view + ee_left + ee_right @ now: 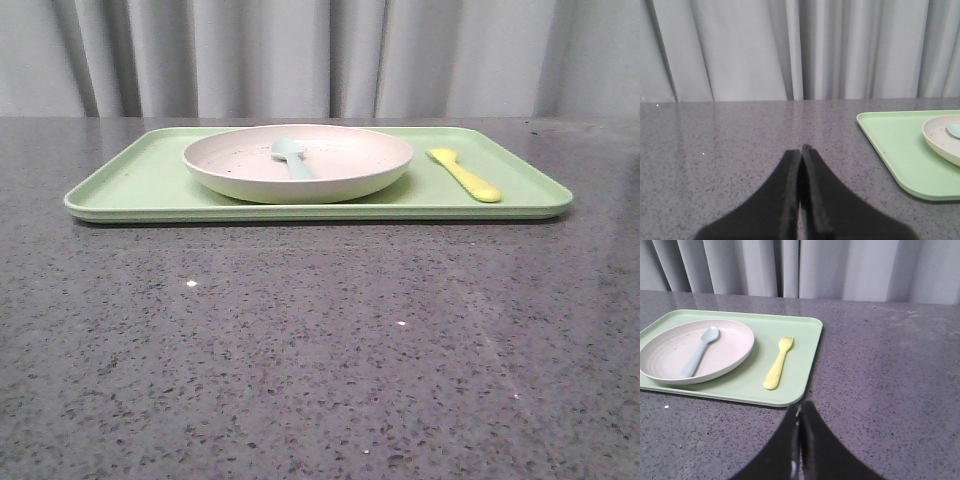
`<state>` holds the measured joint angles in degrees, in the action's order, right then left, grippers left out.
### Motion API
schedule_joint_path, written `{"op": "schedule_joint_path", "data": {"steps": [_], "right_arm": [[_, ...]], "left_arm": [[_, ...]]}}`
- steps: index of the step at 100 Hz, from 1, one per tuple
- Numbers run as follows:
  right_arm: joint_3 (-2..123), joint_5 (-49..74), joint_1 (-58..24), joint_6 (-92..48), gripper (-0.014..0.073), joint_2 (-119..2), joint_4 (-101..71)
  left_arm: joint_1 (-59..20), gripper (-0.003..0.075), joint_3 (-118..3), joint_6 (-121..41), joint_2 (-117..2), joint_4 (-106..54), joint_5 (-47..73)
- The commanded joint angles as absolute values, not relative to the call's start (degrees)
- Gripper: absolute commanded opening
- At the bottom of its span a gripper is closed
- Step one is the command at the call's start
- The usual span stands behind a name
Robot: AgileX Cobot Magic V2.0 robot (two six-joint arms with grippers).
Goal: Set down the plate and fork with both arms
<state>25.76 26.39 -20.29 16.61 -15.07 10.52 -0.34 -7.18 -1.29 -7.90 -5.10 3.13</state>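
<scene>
The plate (pixel 298 162) sits on the green tray (pixel 130 185), which rests on the grey speckled desk (pixel 320 350). A pale blue spoon (pixel 291 156) lies inside the plate, bowl end toward the curtain (pixel 320 55). The fork (pixel 463 174) lies flat on the tray just beside the plate, on its right, not touching it, tines toward the curtain.

The left hand (pixel 801 150) is closed, fingers pressed together with nothing between them. It is well above bare desk, well apart from the tray; the tray's near corner and part of the plate rim show at the edge of its wrist view.

The right hand (pixel 800 407) is likewise closed and empty. It sits near the tray's edge, on the fork's side; the fork (pixel 778 363) is the nearest item to it, the plate (pixel 695 350) farther off.
</scene>
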Motion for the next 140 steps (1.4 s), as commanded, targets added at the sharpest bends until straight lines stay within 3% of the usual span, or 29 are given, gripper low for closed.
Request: {"op": "schedule_joint_path", "data": {"steps": [1,30,140], "right_arm": [[27.1,21.9,-20.1,16.6,-0.0069,-15.5,11.5],[27.1,22.0,-20.1,16.6,-0.0069,-15.5,11.5],[27.1,22.3,-20.1,16.6,-0.0069,-15.6,11.5]], "left_arm": [[-0.5,-0.002,-6.3,0.8,-7.2,-4.5,-2.4],[0.0,-0.002,0.8,0.8,2.4,-4.9,-1.1],[0.8,-0.002,0.7,0.8,2.0,-4.9,0.0]]}}
